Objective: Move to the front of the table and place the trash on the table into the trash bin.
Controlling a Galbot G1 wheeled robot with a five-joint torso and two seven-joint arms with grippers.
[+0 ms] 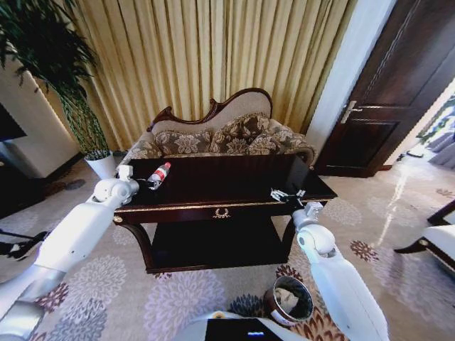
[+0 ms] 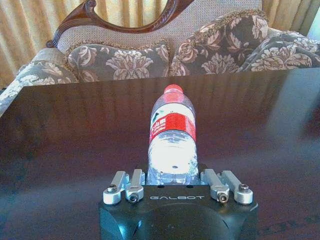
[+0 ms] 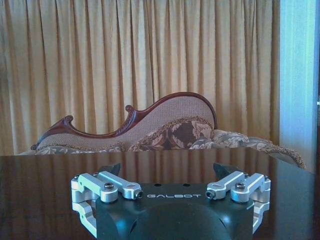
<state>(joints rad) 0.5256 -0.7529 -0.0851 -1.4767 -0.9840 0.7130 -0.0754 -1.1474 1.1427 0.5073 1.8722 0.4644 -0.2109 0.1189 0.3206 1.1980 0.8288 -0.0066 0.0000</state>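
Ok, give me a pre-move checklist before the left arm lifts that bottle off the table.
1. Bottle between the left gripper fingers: ok, its base sits in the gap in the left wrist view.
2. Firm grip on the bottle: cannot tell, contact with the fingers is hidden.
3. Bottle cap on: ok, the red cap is in place.
4. Right gripper out of the way: ok, open, at the far right end of the table, well apart from the bottle.
5. Trash bin reachable: ok, it stands on the carpet by the right arm, opening upward.
6. Room in the bin: cannot tell, something pale already lies inside.
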